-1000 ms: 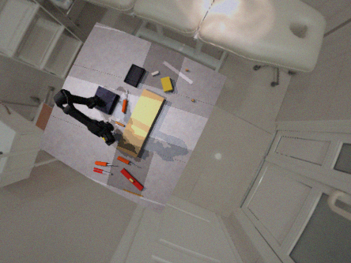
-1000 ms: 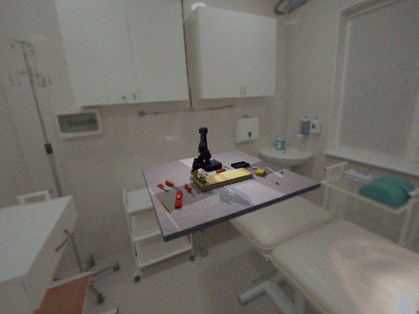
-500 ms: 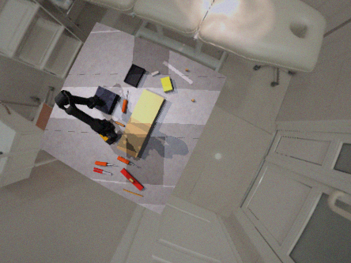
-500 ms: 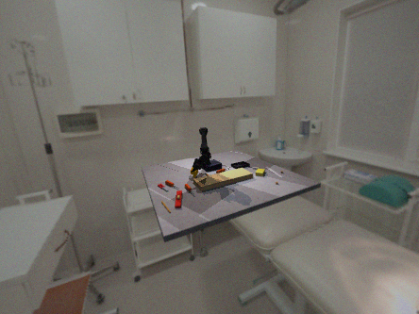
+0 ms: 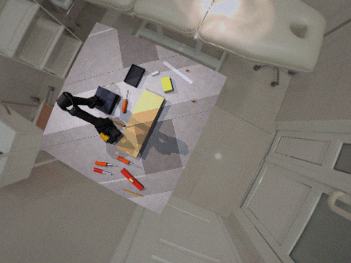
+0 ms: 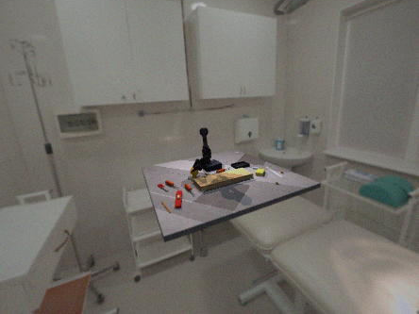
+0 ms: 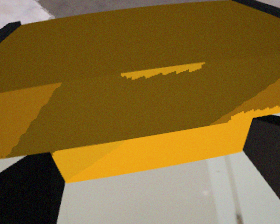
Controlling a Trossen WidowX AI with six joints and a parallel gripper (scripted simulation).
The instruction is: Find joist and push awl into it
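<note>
My gripper (image 5: pixel 107 136) (image 6: pixel 194 170) (image 7: pixel 150 132) is shut on the yellow stud finder (image 5: pixel 104 137) (image 6: pixel 193 172) (image 7: pixel 125 110), which fills much of the wrist view. It is held off the left side of the floor panel (image 5: pixel 148 100) (image 6: pixel 243 173), near the panel's lower end in the top view. The stud finder's display is not visible. The black tray (image 5: pixel 130 84) stands beyond the panel's other end. A tool with a brownish-orange handle (image 5: pixel 118 123), perhaps the awl, lies between arm and panel, partly hidden by the arm. No hole can be made out on the panel.
An orange-handled tool (image 5: pixel 124 106) lies between arm base and panel. Two orange screwdrivers (image 5: pixel 101 163) (image 5: pixel 123 160), red pliers (image 5: pixel 102 171), a red level (image 5: pixel 131 179) (image 6: pixel 178 199) and a pencil (image 5: pixel 133 193) lie below the panel. A yellow block (image 5: pixel 166 84) and white ruler (image 5: pixel 178 73) lie above it.
</note>
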